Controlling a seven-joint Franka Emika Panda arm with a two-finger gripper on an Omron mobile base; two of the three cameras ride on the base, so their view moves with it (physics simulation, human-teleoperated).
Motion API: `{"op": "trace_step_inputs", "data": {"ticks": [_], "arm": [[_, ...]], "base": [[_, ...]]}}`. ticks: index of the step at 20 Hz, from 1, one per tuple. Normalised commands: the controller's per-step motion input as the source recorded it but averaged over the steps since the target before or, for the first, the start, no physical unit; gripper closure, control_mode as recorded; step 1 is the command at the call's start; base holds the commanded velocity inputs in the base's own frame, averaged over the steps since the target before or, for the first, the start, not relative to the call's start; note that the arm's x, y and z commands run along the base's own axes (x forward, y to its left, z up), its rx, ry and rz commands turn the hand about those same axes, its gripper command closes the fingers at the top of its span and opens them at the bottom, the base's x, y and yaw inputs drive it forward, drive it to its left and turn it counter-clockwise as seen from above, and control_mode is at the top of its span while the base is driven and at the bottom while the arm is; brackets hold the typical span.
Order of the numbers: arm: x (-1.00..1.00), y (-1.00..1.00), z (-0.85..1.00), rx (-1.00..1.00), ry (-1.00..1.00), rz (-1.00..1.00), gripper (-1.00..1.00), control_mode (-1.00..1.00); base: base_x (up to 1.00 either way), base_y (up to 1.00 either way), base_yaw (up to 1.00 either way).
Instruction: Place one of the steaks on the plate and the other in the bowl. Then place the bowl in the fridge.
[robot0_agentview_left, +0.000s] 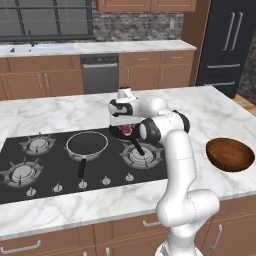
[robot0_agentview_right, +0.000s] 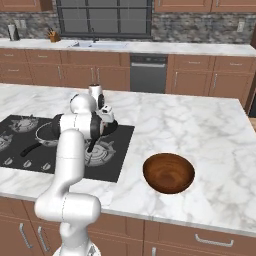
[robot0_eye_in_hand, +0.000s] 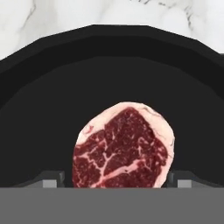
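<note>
In the hand view the claw (robot0_eye_in_hand: 116, 183) hangs low over a black frying pan (robot0_eye_in_hand: 52, 87), its two dark fingertips (robot0_eye_in_hand: 50, 183) spread wide, one on each side of a steak (robot0_eye_in_hand: 124, 146) that lies flat on the pan floor between them; whether they touch the meat cannot be told. Marble counter (robot0_eye_in_hand: 65, 13) lies beyond the pan's far rim. The brown bowl (robot0_agentview_left: 230, 154) sits on the counter well off to the claw's right, past the cooktop (robot0_agentview_left: 50, 165).
</note>
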Motion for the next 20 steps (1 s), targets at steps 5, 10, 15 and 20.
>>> {"op": "trace_step_inputs", "data": {"ticks": [5, 10, 15, 20], "arm": [[0.00, 0.00, -0.41, 0.07, -0.03, 0.00, 1.00, -1.00], [0.00, -0.02, -0.03, 0.00, -0.03, 0.00, 1.00, -1.00], [-0.23, -0.21, 0.42, 0.00, 0.01, 0.00, 1.00, -1.00], [-0.96, -0.29, 0.42, 0.00, -0.10, 0.00, 1.00, -1.00]], "base": [[0.00, 0.00, 0.00], [0.00, 0.00, 0.00], [0.00, 0.00, 0.00], [0.00, 0.00, 0.00]]}}
